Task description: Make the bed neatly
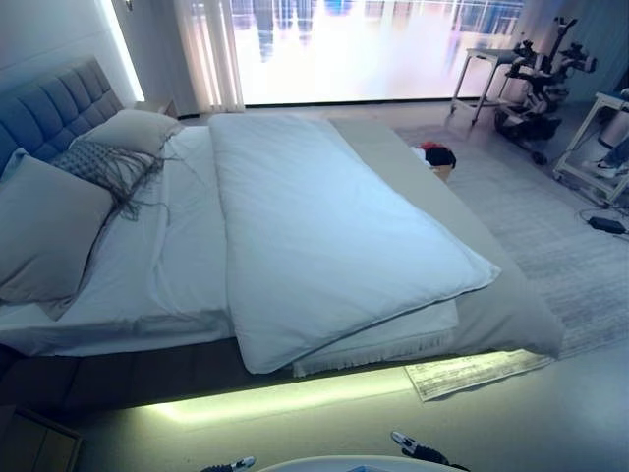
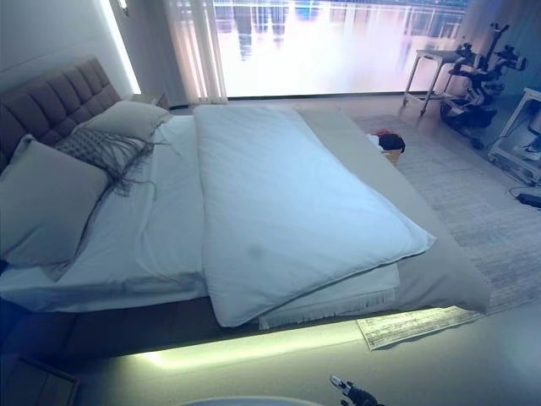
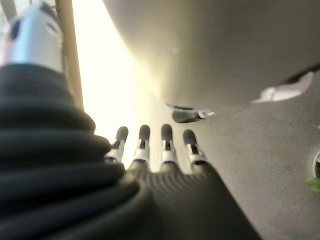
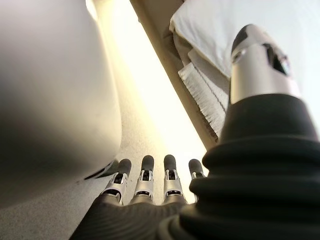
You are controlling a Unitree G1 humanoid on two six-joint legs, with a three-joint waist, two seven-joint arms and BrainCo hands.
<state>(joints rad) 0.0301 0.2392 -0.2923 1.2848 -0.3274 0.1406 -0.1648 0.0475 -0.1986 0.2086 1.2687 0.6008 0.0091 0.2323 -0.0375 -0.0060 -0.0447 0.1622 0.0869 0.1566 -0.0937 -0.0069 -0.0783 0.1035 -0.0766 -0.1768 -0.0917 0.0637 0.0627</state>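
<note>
White duvet (image 1: 324,236) spread lengthwise over the bed (image 1: 511,305), its near corner overhanging the lit side edge; grey pillows (image 1: 49,231) lie against the headboard (image 1: 49,108). Left hand (image 3: 165,150) and right hand (image 4: 145,185) hang beside the bed, fingers straight and holding nothing.

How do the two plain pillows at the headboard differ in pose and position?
The near pillow stands propped up on its edge, tilted, with one corner pointing up; the far pillow lies lower and flatter, close to the window end. The near one looks larger, being closer to the camera. A fringed grey cushion sits between them. Both are plain and grey.
</note>
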